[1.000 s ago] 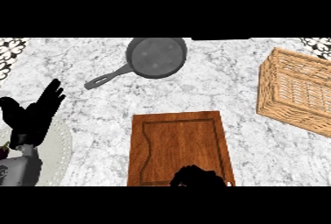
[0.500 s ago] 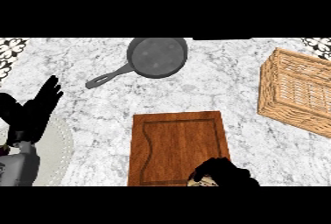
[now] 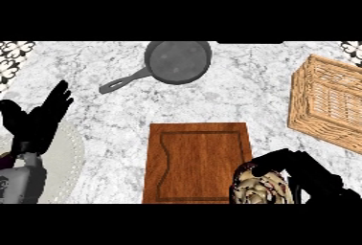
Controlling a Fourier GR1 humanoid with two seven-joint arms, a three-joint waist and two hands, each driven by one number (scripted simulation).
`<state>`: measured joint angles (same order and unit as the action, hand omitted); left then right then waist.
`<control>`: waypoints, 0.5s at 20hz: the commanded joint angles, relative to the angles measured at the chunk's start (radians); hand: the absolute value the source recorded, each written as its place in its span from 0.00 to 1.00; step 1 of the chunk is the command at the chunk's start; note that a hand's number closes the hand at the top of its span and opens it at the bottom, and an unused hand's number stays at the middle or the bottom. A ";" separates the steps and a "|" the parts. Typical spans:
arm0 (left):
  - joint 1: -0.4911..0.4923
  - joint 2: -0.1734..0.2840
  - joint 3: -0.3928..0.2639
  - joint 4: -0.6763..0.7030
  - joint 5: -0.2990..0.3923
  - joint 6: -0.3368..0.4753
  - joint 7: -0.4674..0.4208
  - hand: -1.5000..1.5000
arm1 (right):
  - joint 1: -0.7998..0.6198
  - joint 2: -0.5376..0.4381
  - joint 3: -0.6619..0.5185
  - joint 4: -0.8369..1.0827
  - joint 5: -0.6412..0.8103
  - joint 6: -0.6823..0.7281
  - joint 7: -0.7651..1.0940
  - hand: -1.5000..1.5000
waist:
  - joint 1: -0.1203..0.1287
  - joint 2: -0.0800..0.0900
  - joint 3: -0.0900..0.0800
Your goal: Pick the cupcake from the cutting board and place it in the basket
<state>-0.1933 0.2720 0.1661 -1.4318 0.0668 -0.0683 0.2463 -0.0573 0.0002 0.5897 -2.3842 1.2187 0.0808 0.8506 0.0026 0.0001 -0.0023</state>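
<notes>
The cupcake (image 3: 259, 188), pale with dark red flecks, shows at the lower right corner of the wooden cutting board (image 3: 194, 160). My right hand (image 3: 311, 179) is curled round it from the right, fingers arching over its top and hiding part of it. The wicker basket (image 3: 331, 103) stands at the right edge of the counter, well above that hand. My left hand (image 3: 39, 122) rests open at the left edge, fingers pointing up.
A dark frying pan (image 3: 176, 61) lies at the back centre, its handle pointing down-left. A pale round plate (image 3: 65, 160) sits at the left under my left forearm. Marble counter lies bare between board and basket.
My right hand has come further into view from the bottom edge and moved right to the board's corner, carrying the cupcake, which now shows. The left hand has barely shifted.
</notes>
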 commanded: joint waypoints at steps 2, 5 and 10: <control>-0.011 -0.008 0.004 0.024 -0.001 0.002 -0.014 0.50 | -0.271 0.000 -0.174 -0.104 -0.112 0.156 0.187 1.00 | 0.006 0.002 0.000; -0.010 0.006 0.016 0.008 0.009 -0.006 0.006 0.50 | -0.446 0.000 -0.354 0.011 -0.144 0.242 0.207 1.00 | 0.007 0.002 0.001; 0.014 -0.002 0.014 0.012 0.011 -0.021 -0.020 0.50 | -0.488 -0.101 -0.670 0.105 -0.244 0.289 0.065 1.00 | -0.001 0.000 0.003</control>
<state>-0.2006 0.2710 0.1731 -1.4037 0.0643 -0.0773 0.2299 -0.4950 -0.0349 0.1298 -2.3042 1.1004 0.2995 0.9372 0.0034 0.0011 -0.0012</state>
